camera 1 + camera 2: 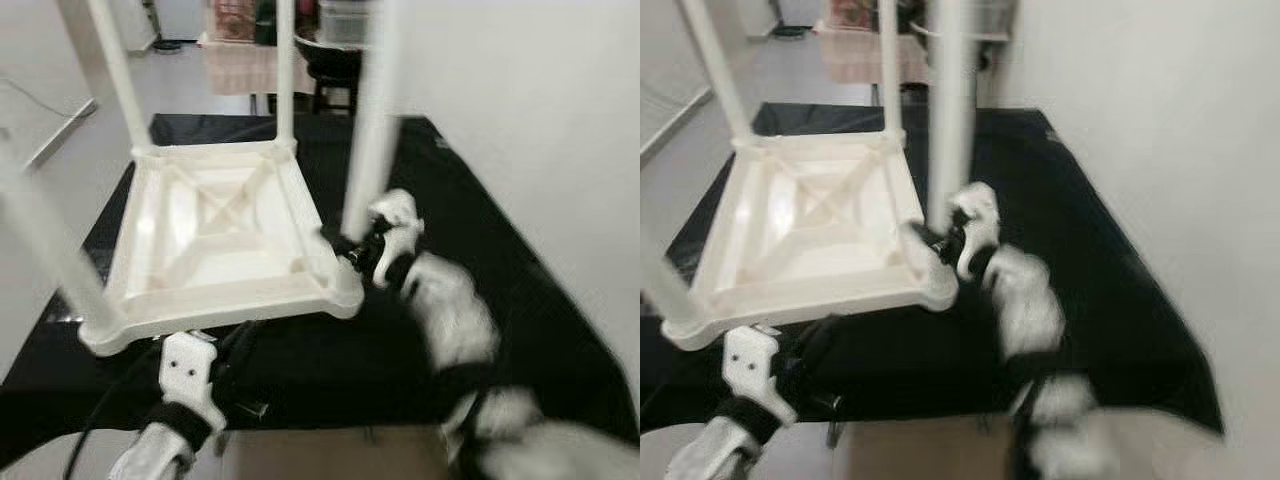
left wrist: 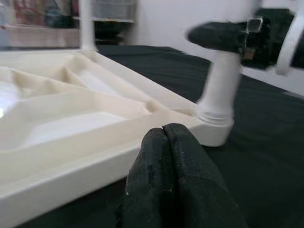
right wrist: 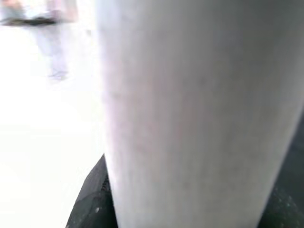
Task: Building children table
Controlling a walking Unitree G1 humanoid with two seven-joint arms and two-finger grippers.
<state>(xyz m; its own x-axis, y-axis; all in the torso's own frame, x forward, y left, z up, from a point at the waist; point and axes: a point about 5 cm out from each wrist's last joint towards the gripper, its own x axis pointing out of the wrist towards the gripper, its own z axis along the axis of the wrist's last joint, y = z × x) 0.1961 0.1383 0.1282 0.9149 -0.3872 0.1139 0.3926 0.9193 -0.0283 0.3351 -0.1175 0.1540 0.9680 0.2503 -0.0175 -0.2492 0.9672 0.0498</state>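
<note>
Down low, the left gripper (image 2: pixel 164 142), fingers pressed together, sits just before the upturned white table (image 1: pixel 225 235) on the black mat (image 1: pixel 470 200), while the right gripper (image 1: pixel 360 250) clamps the near-right leg (image 1: pixel 368 130), pale floor (image 1: pixel 60 100) and white wall (image 1: pixel 540 110) around.

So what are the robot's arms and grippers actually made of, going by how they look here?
The left arm is silvery-white with a black band near the wrist and a white bracket with small holes, and black cables trail beside it. The left gripper has two long, matte black fingers with rounded tips. The right arm is blurred, showing white segments with black joints. The right gripper is black too.
</note>
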